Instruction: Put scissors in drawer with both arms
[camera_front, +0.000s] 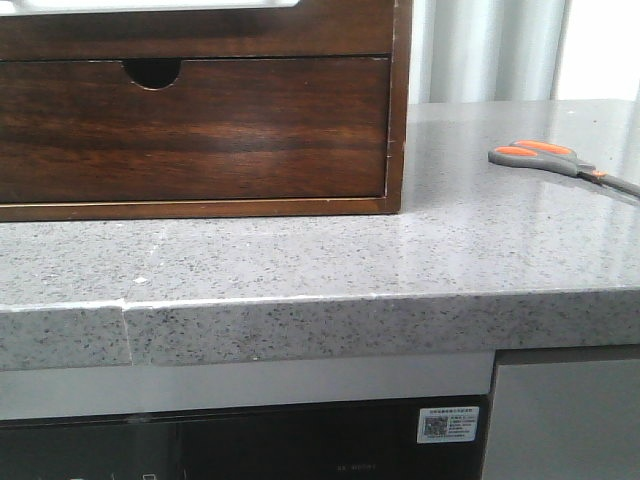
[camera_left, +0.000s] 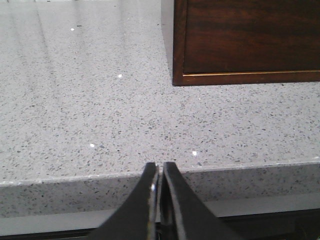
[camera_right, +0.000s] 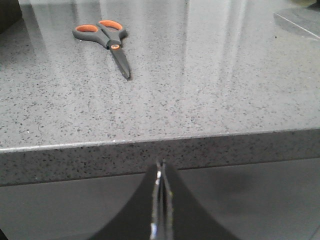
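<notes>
The scissors (camera_front: 560, 160), grey handles lined in orange and slim grey blades, lie flat on the speckled grey countertop at the far right; they also show in the right wrist view (camera_right: 106, 40). The dark wooden drawer (camera_front: 190, 125) with a half-round finger notch is closed in its cabinet at the left; its lower corner shows in the left wrist view (camera_left: 250, 42). My left gripper (camera_left: 159, 170) is shut and empty, at the counter's front edge. My right gripper (camera_right: 161, 167) is shut and empty, below and in front of the counter's front edge. Neither arm shows in the front view.
The wooden cabinet (camera_front: 398, 110) stands on the counter's back left. The counter's front edge (camera_front: 320, 325) has a seam at the left. A dark appliance front with a white label (camera_front: 447, 424) sits under the counter.
</notes>
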